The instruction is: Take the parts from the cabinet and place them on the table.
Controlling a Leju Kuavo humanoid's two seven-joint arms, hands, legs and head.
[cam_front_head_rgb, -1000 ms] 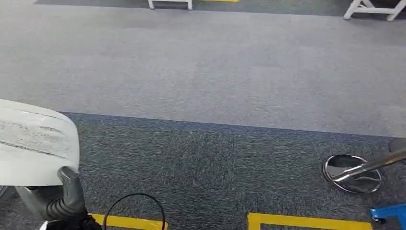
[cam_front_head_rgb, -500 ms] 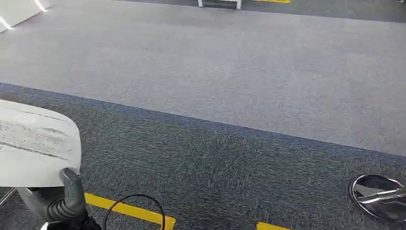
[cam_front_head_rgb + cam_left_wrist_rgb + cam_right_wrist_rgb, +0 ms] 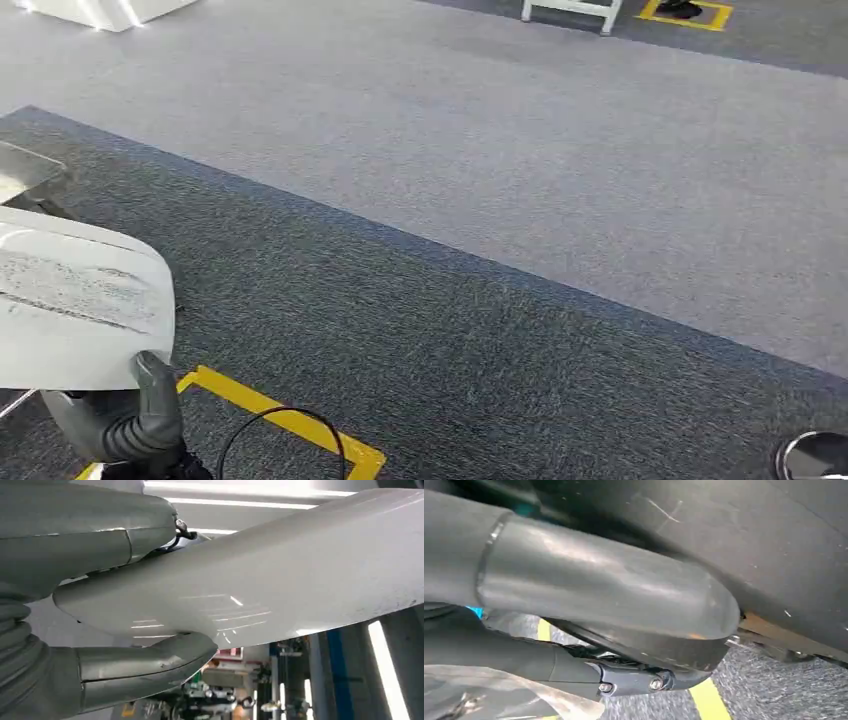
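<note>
While the robot looks down at the carpet, a pale, curved panel-like part [image 3: 75, 305] sits at the lower left of the head view, gripped by the left hand [image 3: 130, 425], whose grey thumb presses its near edge. From the left wrist view the part [image 3: 280, 575] runs long and away from the hand [image 3: 100, 645], clamped between thumb and fingers. The right hand [image 3: 614, 600] is wide open and empty, with clear plastic near it. Yellow floor tape [image 3: 290, 425] crosses the dark carpet [image 3: 450, 340]; the table is probably off to the left
</note>
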